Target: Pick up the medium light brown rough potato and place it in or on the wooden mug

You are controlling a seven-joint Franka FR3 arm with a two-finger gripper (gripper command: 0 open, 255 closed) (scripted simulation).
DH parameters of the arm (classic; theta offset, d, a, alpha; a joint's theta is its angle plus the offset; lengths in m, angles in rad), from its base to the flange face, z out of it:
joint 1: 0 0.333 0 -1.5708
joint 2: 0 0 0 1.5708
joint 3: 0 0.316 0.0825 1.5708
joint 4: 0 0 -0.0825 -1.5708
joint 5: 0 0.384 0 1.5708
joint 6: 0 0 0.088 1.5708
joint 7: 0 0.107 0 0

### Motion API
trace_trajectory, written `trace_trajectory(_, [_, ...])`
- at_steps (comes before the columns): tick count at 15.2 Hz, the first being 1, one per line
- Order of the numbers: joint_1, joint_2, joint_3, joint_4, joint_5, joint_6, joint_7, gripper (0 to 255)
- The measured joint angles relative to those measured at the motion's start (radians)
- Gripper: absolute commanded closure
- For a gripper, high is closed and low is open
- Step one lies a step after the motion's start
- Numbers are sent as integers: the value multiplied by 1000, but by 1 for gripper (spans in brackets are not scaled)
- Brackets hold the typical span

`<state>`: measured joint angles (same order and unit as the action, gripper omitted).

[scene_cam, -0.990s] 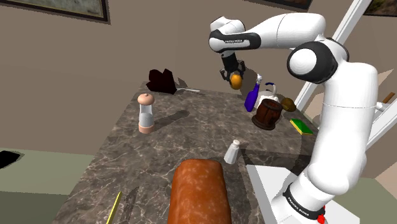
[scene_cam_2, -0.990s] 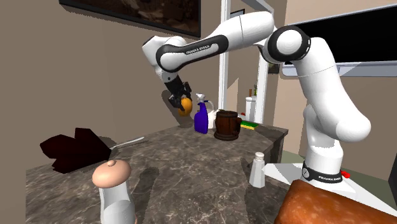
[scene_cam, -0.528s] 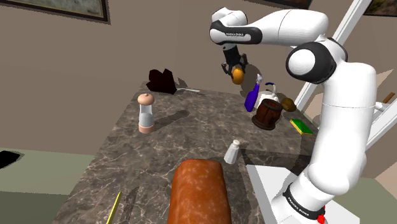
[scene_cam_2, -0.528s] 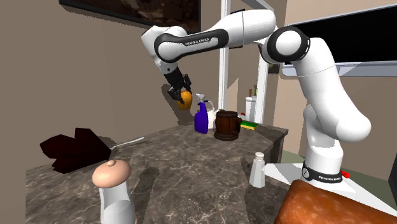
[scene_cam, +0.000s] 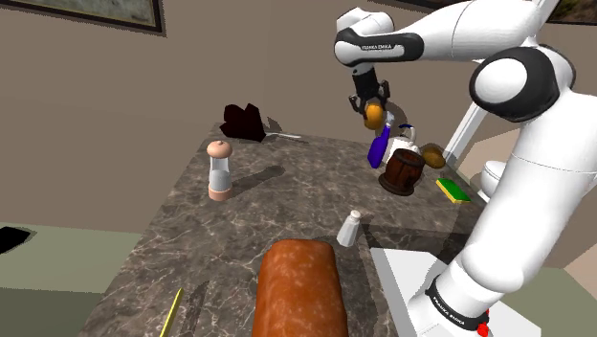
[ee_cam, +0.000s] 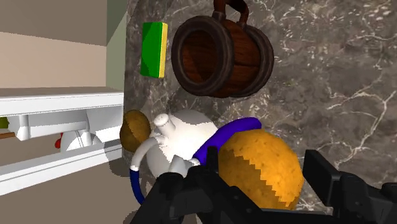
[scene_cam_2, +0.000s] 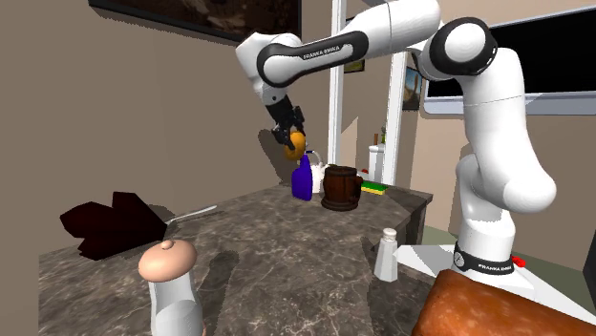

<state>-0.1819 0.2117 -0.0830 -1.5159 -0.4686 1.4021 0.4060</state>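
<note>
Status at this moment. I find the gripper [scene_cam: 373, 105] in the upper right-centre of the shoulder view, hanging from the arm well above the counter [scene_cam: 277, 206]. Its two black fingers are closed onto the potato [scene_cam: 374, 116], which is clasped between them and clear of every surface. The potato reads orange-brown with a rough skin. In the second exterior view I see it in the upper middle of the frame, above the blue spray bottle [scene_cam_2: 303, 178] and up and to the left of the mug [scene_cam_2: 341, 187].

The mug is dark brown banded wood. It stands upright near the far end of the counter with its mouth open. In the wrist view I look down into it beyond the held potato. A green and yellow sponge [ee_cam: 154, 49] lies just beside it. A white pot [ee_cam: 181, 143] with blue trim sits beside the potato on the mug's side. A small brown lump [ee_cam: 135, 128] is at that pot's edge; I cannot tell whether they touch.

Other items, shoulder view:
- A grinder [scene_cam: 220, 170] stands left of centre.
- A small white shaker [scene_cam: 350, 228] stands below centre.
- A brown loaf [scene_cam: 298, 287] lies at the bottom edge.
- A dark red heap [scene_cam: 243, 122] sits at the counter's far corner, upper left of centre.
</note>
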Motion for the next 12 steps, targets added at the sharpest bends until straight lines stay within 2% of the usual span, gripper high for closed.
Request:
trace_trajectory(3, [-14,-139,-11,-183,-15,51,-1,255])
trace_trajectory(12, [-55,-476,-52,-550,-76,111,-43,255])
